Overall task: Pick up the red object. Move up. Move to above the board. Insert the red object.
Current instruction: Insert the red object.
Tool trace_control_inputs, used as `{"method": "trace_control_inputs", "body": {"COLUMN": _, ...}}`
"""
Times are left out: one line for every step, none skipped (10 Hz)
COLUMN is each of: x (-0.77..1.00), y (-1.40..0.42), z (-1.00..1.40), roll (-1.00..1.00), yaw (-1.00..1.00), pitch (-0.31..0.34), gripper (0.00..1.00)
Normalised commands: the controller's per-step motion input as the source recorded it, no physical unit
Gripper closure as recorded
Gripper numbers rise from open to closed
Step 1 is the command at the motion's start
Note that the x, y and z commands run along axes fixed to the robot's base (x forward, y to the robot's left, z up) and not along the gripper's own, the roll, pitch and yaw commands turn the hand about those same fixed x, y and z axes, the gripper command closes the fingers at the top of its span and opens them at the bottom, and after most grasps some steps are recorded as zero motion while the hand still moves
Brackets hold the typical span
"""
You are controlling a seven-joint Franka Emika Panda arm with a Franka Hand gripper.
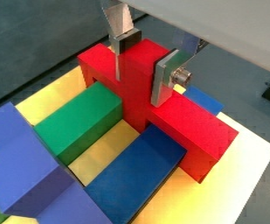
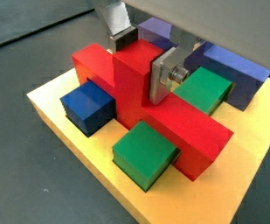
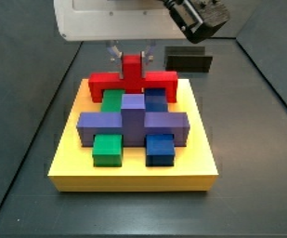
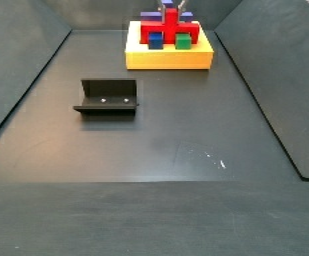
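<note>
The red object (image 1: 172,118) sits low on the yellow board (image 1: 252,149), its bar between green and blue blocks, one part standing upright. My gripper (image 1: 140,85) straddles that upright part, with both silver fingers against its sides. The same shows in a wrist view: gripper (image 2: 138,74), red object (image 2: 178,122), board (image 2: 67,122). In a side view the red object (image 3: 133,82) is at the board's (image 3: 133,172) far edge, behind the purple cross block (image 3: 133,119), with the gripper (image 3: 133,56) above it. In a side view the board (image 4: 170,60) lies far back.
Green blocks (image 2: 145,150) and blue blocks (image 2: 88,107) fill slots around the red object. The dark fixture (image 4: 107,97) stands on the grey floor to the left of the middle, and it also shows behind the board in a side view (image 3: 189,63). Dark walls ring the floor.
</note>
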Motion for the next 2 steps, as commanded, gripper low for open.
{"method": "trace_control_inputs", "body": {"x": 0.00, "y": 0.00, "z": -0.59, "roll": 0.10, "yaw": 0.00, "pitch": 0.000, "gripper": 1.00}}
{"method": "trace_control_inputs", "body": {"x": 0.00, "y": 0.00, "z": 0.00, "roll": 0.00, "yaw": 0.00, "pitch": 0.000, "gripper": 1.00}}
